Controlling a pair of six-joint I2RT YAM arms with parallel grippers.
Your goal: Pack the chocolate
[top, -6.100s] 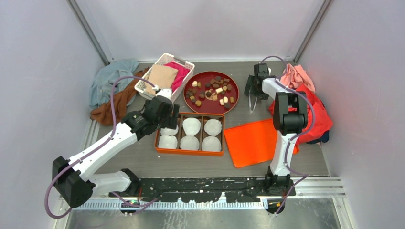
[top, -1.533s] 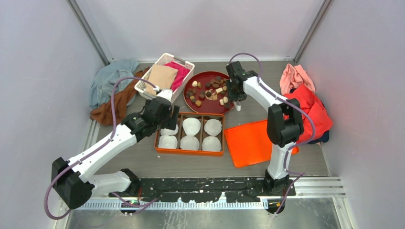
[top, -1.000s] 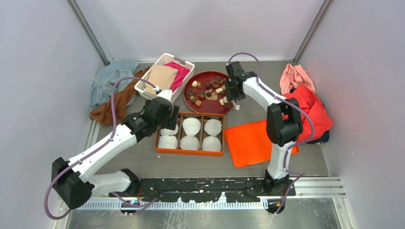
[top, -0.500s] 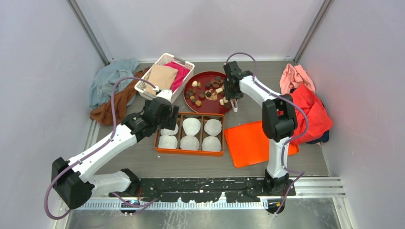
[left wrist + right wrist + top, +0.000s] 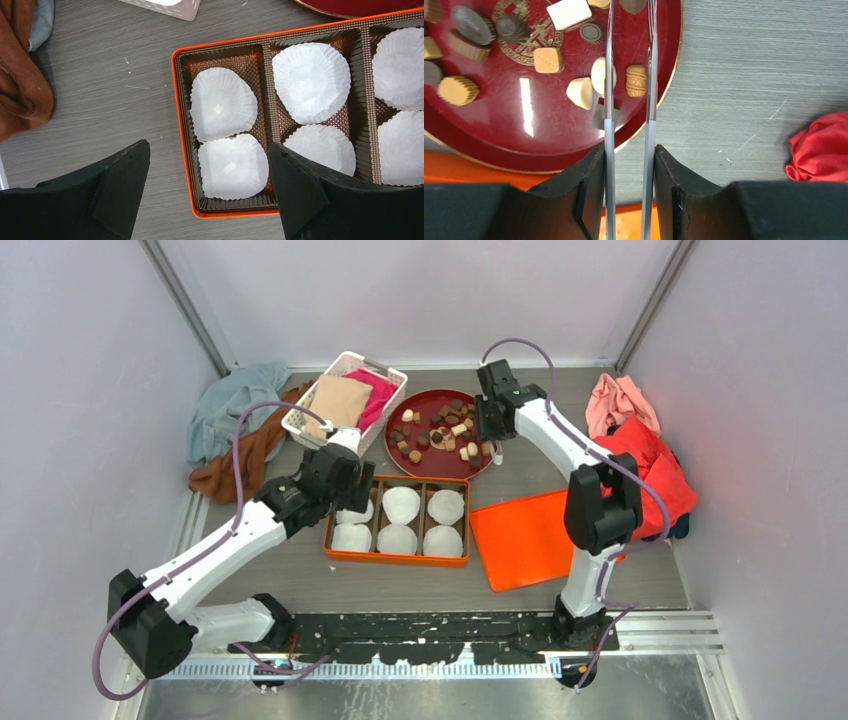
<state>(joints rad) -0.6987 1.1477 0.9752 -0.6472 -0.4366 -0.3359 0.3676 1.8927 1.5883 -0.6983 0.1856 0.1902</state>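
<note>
Metal tongs [image 5: 649, 145] over chocolate [image 5: 635, 80], perhaps touching.

Chocolate [image 5: 450, 430] on plate [image 5: 437, 462] behind tray [image 5: 396, 558]; flat panel [image 5: 525, 540] right of tray, perhaps touching.

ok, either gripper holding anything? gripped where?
Right gripper pinches a pair of tweezers across both arms, at the pale sleeved part; left gripper is open, holding nothing.

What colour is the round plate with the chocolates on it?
The plate is dark red, with a gold rim and a gold emblem. It shows clearest in the right wrist view.
</note>
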